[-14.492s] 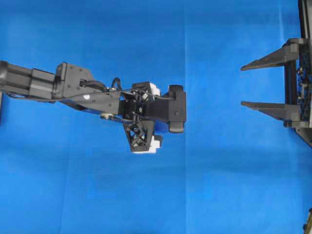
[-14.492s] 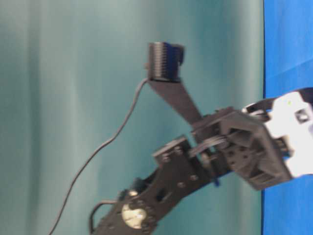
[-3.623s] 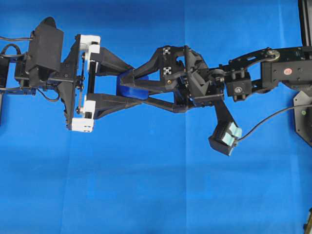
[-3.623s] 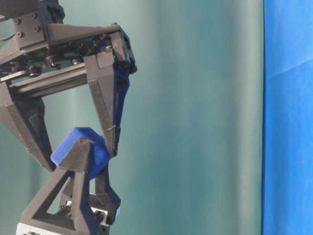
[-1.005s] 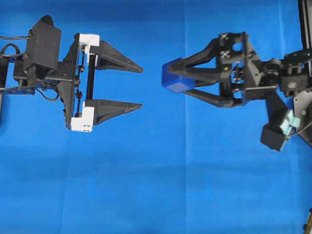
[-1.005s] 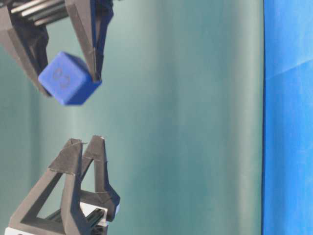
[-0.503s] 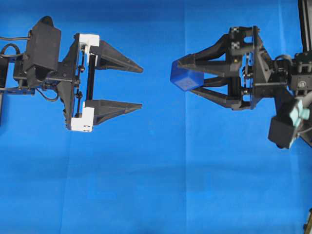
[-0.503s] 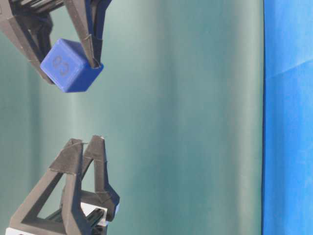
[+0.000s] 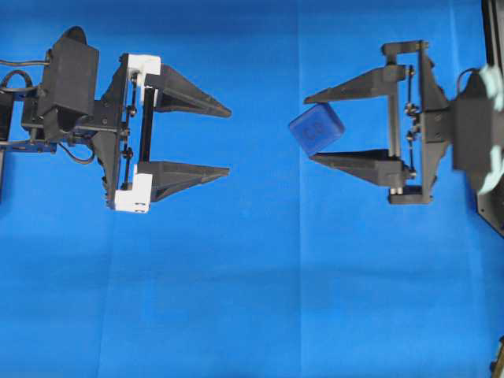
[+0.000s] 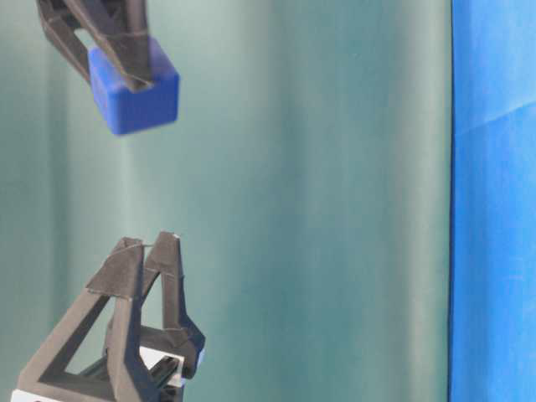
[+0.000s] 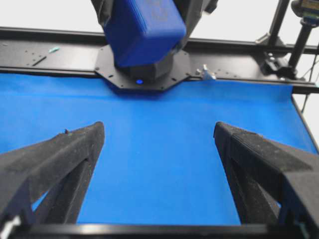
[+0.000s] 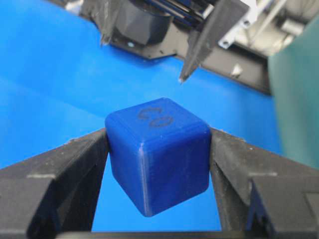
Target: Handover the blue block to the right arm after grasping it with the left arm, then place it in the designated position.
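Note:
The blue block [image 9: 316, 128] is a dark-blue cube with ring marks on one face, held in the air above the cloth. My all-black right gripper [image 9: 309, 129] is shut on it, one finger pressed against each side, which shows close up in the right wrist view on the block [image 12: 158, 154]. My left gripper [image 9: 229, 141], with white brackets, stands open and empty to the left, its tips pointing at the block across a gap. In the left wrist view the block [image 11: 143, 27] hangs ahead, above the spread fingers [image 11: 70, 149]. In the table-level view the block [image 10: 134, 86] sits above the left gripper [image 10: 149, 241].
A blue cloth [image 9: 252, 299] covers the table. A black frame [image 9: 492, 31] runs along the right edge. The right arm's black base plate [image 11: 149, 69] and a rail stand at the far end of the cloth. A teal backdrop [image 10: 318, 201] fills the table-level view.
My right gripper has drawn back to the right with the blue block and rolled its wrist, widening the gap to the left gripper. The left gripper has stayed still and open.

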Robot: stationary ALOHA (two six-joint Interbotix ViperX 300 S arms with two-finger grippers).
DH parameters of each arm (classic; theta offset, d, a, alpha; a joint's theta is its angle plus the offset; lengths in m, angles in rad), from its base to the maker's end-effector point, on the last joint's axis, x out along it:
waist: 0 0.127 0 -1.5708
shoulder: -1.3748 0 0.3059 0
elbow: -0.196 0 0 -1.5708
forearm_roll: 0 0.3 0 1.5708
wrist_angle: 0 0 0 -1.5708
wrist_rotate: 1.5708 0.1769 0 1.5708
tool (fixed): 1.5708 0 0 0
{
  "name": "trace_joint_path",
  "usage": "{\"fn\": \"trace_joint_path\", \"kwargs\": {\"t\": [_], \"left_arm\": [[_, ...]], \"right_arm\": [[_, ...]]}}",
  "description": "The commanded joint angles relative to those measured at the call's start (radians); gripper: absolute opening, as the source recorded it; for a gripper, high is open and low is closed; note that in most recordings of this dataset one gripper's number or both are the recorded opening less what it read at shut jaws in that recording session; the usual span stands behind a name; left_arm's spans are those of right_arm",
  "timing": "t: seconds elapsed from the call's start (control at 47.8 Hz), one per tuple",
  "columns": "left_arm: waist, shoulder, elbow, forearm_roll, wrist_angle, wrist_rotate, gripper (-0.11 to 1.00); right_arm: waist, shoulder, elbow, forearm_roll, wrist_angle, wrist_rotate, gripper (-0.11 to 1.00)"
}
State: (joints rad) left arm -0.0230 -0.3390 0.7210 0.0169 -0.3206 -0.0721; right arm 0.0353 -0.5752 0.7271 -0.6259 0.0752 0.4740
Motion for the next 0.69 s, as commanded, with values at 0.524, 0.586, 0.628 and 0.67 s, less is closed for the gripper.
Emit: {"fn": "trace_joint_path", "kwargs": {"t": [0.524, 0.586, 0.628, 0.67], "left_arm": [[-0.002, -0.015, -0.011, 0.003, -0.005, 0.002, 0.93], [-0.002, -0.015, -0.011, 0.003, -0.005, 0.002, 0.93], [-0.002, -0.015, -0.011, 0.003, -0.005, 0.002, 0.93], [-0.002, -0.015, -0.009, 0.003, -0.005, 0.002, 0.93]], "right_arm": [[0.005, -0.058, 0.0, 0.003, 0.117, 0.201, 0.52], [0.005, -0.058, 0.0, 0.003, 0.117, 0.201, 0.52], [0.005, -0.058, 0.0, 0.003, 0.117, 0.202, 0.52], [0.005, -0.058, 0.0, 0.003, 0.118, 0.204, 0.52]]}}
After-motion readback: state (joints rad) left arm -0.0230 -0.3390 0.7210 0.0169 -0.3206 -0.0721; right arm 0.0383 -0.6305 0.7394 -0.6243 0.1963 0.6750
